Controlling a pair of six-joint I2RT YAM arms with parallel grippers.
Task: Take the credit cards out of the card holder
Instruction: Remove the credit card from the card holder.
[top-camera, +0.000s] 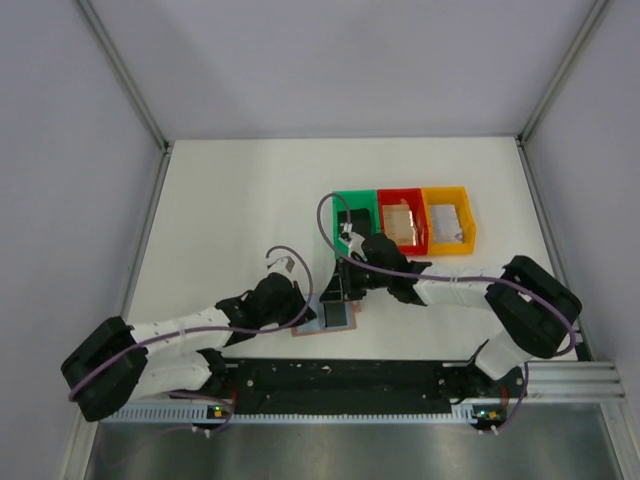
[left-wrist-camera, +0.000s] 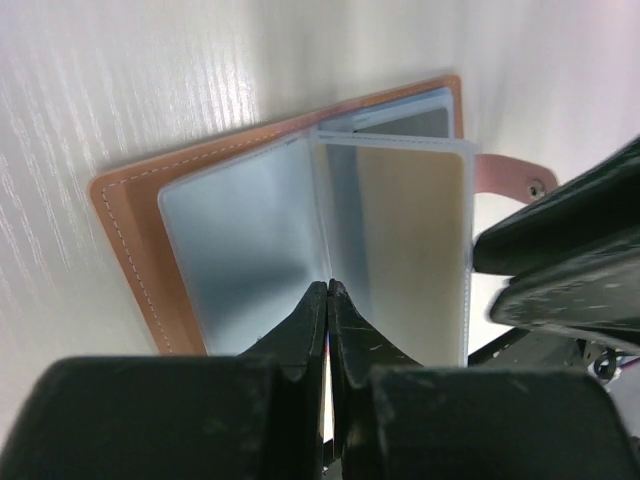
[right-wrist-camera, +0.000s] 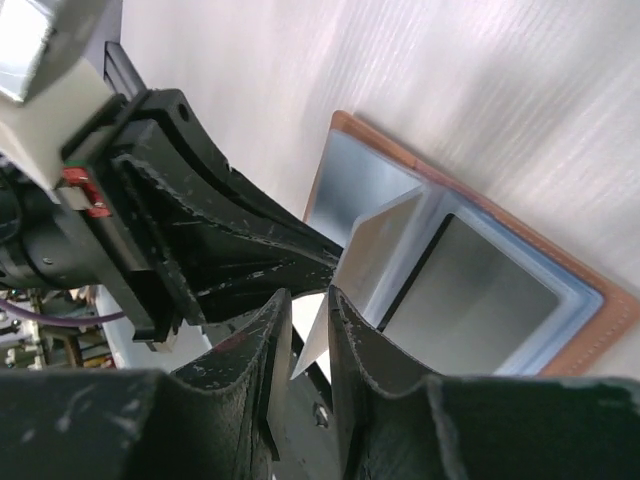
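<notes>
Both arms reach inward: left gripper (left-wrist-camera: 328, 292) clenched at card holder (left-wrist-camera: 130, 240), right gripper (right-wrist-camera: 310, 300) part open at a sleeve.

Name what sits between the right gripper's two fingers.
In the right wrist view, the right gripper is part open around a clear sleeve page of the card holder.

White table (top-camera: 230, 215), plain grey walls (top-camera: 340, 60), metal corner posts (top-camera: 120, 70), seemingly even light
</notes>
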